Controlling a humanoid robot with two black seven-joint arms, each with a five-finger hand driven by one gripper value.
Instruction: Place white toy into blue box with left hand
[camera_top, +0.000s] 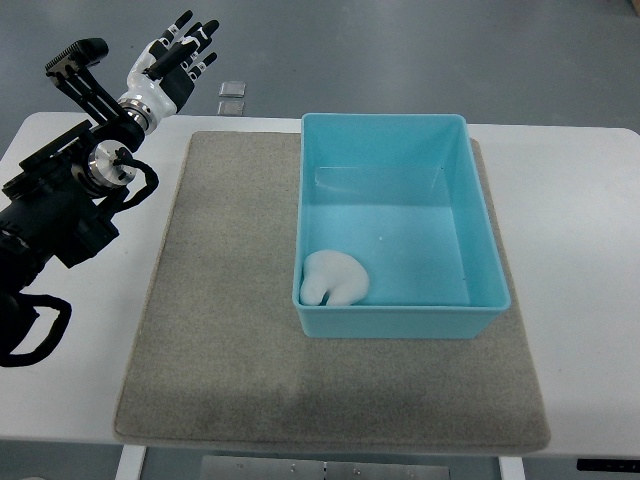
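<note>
Already done | toy (335, 278) lies in box (400, 235) near corner, well right of and below left hand (178, 60) | hand spread wide, empty, off mat (230, 330) | advice: park arm clear, don't reach back over box

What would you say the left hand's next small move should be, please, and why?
Probably just lowering the left hand to rest beside the mat. The white toy already lies inside the blue box, in its near left corner, and the hand is open, empty and raised beyond the table's far left edge, so nothing seems left to place.
</note>
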